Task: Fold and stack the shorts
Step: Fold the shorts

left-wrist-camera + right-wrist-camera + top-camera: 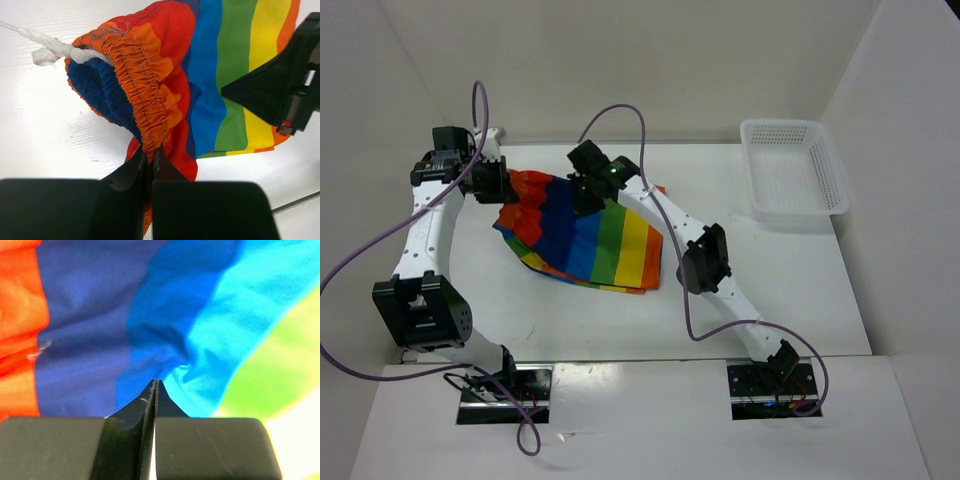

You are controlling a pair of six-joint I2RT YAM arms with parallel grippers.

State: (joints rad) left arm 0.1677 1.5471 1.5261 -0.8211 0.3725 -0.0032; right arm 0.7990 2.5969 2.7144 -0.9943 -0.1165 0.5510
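Note:
The rainbow-striped shorts [595, 240] lie bunched on the white table, left of the middle. My left gripper [498, 185] is at their left end, shut on the gathered orange waistband [150, 107]; a white drawstring [55, 49] hangs from the band. My right gripper [588, 190] is at the far edge of the cloth, its jaws pressed together at a pucker in the blue stripe [165, 340]; the cloth bunches toward the tips. It shows as a dark shape in the left wrist view [280, 95].
A white perforated basket [794, 168] stands at the table's back right. White walls close in the table on the left, back and right. Purple cables loop over both arms.

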